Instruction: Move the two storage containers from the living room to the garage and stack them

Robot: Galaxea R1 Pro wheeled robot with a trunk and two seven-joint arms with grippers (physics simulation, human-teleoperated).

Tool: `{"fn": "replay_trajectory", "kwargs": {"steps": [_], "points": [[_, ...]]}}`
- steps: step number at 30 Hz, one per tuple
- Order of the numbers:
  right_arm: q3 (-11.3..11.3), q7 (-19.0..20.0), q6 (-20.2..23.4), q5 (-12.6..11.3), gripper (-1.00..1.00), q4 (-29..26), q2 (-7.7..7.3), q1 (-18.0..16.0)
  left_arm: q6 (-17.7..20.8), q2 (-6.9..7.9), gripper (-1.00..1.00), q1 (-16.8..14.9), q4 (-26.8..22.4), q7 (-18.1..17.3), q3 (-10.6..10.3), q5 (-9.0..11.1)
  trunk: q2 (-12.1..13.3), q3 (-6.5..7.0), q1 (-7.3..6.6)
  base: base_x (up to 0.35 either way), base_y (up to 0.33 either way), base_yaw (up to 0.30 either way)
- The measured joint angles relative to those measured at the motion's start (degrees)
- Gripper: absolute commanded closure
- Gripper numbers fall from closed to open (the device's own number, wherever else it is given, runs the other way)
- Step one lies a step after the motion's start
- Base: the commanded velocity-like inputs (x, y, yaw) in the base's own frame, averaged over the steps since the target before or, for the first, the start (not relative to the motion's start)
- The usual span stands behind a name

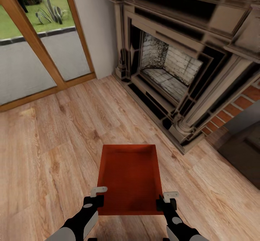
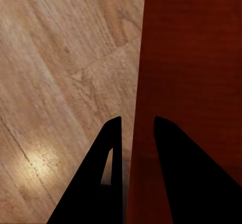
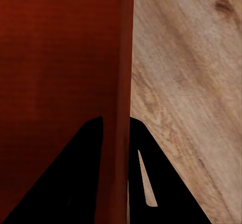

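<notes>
Left gripper (image 2: 136, 128): pinches the storage container's (image 1: 129, 176) left wall, one finger inside, one outside.
Right gripper (image 3: 117, 126): clamps the opposite wall likewise.
Container: carried between both arms above the wood-plank floor (image 1: 54, 140), in the living room.
Risk: thin-rim grips may slip if the arms drift apart.
Obstacle: fireplace (image 1: 180, 64) stands near, ahead to the right.

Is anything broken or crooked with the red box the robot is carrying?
Nothing stands out. The storage container looks whole, empty and level, with the left gripper and right gripper each clamped over a side wall, above the wood floor.
</notes>
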Motion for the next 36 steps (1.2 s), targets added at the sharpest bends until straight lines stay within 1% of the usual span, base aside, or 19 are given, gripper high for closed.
{"fn": "replay_trajectory", "kwargs": {"steps": [5,10,11,12,16,36], "points": [[0.02,-0.03,0.02,0.03,1.00,0.00,0.01,0.00,0.00,-0.01,1.00,0.00,0.03,0.00,0.04,0.01,2.01,0.90,-1.10,0.000,0.000,0.000],[0.74,-0.20,0.02,-0.80,1.00,0.03,0.08,0.00,0.00,0.13,1.00,0.00,-0.01,-0.15,-0.09,0.13,4.01,1.80,-2.20,0.000,0.000,0.000],[0.75,-0.21,0.01,-0.78,1.00,0.02,0.08,0.00,0.00,0.14,1.00,0.00,-0.01,-0.16,-0.11,0.16,4.41,1.98,-2.42,0.000,0.000,0.000],[0.09,-0.29,0.22,0.30,1.00,-0.11,0.12,-0.01,-0.01,0.15,1.00,0.02,0.02,-0.20,-0.04,0.29,4.82,2.15,-2.64,0.000,0.000,0.000],[-0.21,-0.19,0.23,0.54,1.00,-0.10,0.13,-0.02,0.00,0.13,1.00,0.02,0.01,-0.16,-0.03,0.30,6.42,2.87,-3.52,0.000,0.000,0.000],[-0.11,-0.29,0.14,0.37,1.00,-0.05,0.15,-0.01,0.00,0.11,1.00,0.02,0.02,-0.18,0.07,0.12,14.44,6.46,-7.91,0.000,0.000,0.000]]}}
